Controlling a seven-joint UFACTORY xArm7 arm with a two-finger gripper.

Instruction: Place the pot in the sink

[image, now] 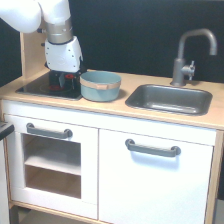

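White cabinet doors front the light wooden counter. On it, the round blue-teal pot sits between black stovetop and grey metal sink, just beside the hand, whose opening I cannot tell.

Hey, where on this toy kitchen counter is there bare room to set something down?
Free: the wood strip between the pot and the sink, and inside the basin, right of the pot in the exterior view. Crowded: the stovetop, where the pincer sits beside the pot.
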